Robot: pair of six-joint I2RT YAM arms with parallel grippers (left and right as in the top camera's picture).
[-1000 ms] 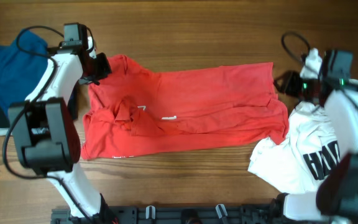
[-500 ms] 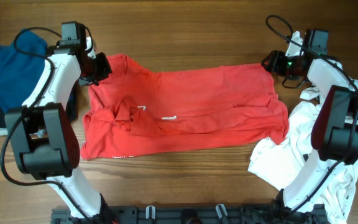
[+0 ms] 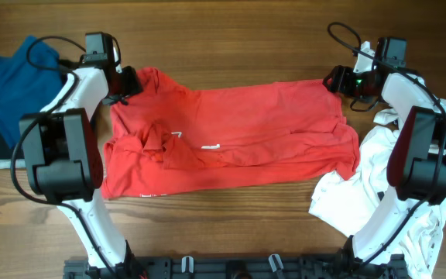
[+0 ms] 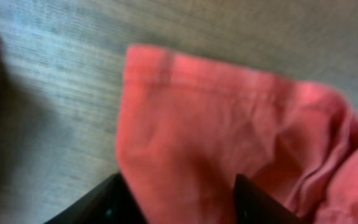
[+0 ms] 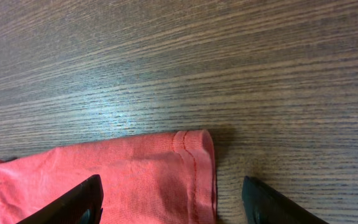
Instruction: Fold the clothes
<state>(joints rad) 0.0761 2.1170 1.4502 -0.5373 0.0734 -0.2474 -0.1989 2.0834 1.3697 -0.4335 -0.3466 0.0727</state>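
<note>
You see a red cotton T-shirt [image 3: 238, 136] lying spread and wrinkled across the brown wooden desk [image 3: 231, 31]. Your left gripper [image 3: 127, 81] sits at the shirt's far left corner, your right gripper [image 3: 336, 80] at its far right corner. A crumpled white T-shirt with black lettering [image 3: 370, 198] touches its right edge. A blue cloth heap [image 3: 10, 77] lies at the desk's left end.

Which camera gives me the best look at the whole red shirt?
Overhead. It shows the whole red shirt spread out and wrinkled on the table. The left wrist view shows only a blurred corner of it; the right wrist view shows just one stitched hem corner.
</note>
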